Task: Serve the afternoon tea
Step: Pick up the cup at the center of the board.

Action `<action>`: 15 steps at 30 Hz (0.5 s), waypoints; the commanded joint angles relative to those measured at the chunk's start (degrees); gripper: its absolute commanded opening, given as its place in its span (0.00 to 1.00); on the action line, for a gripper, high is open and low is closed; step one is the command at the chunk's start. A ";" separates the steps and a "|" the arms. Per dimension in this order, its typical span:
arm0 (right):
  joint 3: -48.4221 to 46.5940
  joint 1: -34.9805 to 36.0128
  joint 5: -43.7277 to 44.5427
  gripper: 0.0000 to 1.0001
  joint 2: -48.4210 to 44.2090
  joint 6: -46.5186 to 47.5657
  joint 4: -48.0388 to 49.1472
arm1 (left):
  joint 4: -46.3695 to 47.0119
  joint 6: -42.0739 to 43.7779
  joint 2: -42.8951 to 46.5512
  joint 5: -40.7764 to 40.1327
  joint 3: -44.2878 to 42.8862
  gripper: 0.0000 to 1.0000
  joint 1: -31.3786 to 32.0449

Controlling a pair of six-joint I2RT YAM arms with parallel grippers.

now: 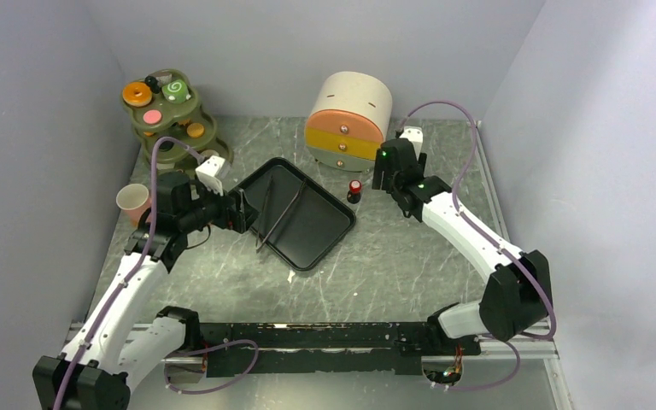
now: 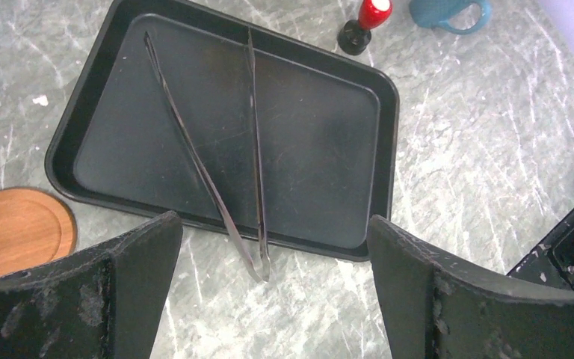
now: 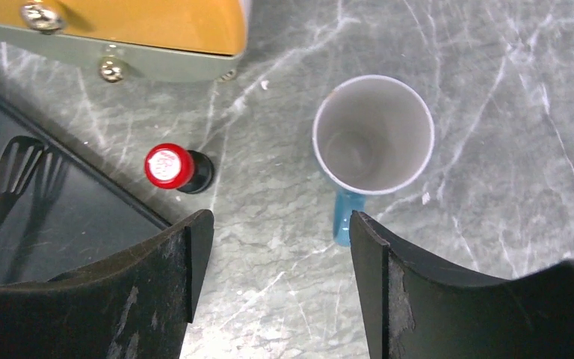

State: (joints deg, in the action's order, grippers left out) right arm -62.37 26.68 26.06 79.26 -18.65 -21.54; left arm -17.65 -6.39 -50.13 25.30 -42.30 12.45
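Observation:
Toy pastries sit on the olive tiered stand (image 1: 190, 115): an orange doughnut (image 1: 137, 92), a green swirl roll (image 1: 175, 90) and a cookie (image 1: 195, 130). A pink cup (image 1: 132, 202) stands by the left wall. A blue cup (image 3: 374, 134), upright and empty, also shows in the left wrist view (image 2: 448, 11); the right arm hides it from above. An orange saucer (image 2: 15, 232) lies left of the black tray. My left gripper (image 1: 237, 211) (image 2: 273, 284) is open and empty at the tray's near-left edge. My right gripper (image 1: 382, 175) (image 3: 276, 277) is open and empty, just short of the blue cup's handle.
The black tray (image 1: 325, 231) (image 2: 329, 134) holds metal tongs (image 1: 278, 212) (image 2: 254, 164) whose joined end sticks over its rim. A small red-capped bottle (image 1: 355, 190) (image 3: 172, 166) stands between the tray and a cream, orange and yellow drawer box (image 1: 348, 120). Walls enclose three sides.

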 commanded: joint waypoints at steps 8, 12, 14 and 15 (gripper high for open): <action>3.59 -2.39 9.22 0.62 -0.70 -8.62 -3.93 | -4.76 0.37 1.01 -13.57 -2.59 0.98 2.19; 6.62 -3.73 9.86 0.59 -0.48 -9.03 -0.62 | -5.22 -0.05 2.01 -16.34 -2.52 0.98 2.23; 7.56 -4.29 9.04 0.58 0.43 -8.90 1.01 | -5.61 -0.40 2.53 -18.53 -2.69 0.98 2.23; 7.73 -4.42 8.48 0.58 0.87 -8.53 1.60 | -5.87 -0.52 2.68 -20.02 -2.76 0.98 2.22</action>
State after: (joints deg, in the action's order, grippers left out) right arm -55.90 23.27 33.52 79.55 -26.24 -23.75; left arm -22.39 -6.44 -48.95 11.60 -42.70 14.15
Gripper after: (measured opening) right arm 0.586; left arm 0.974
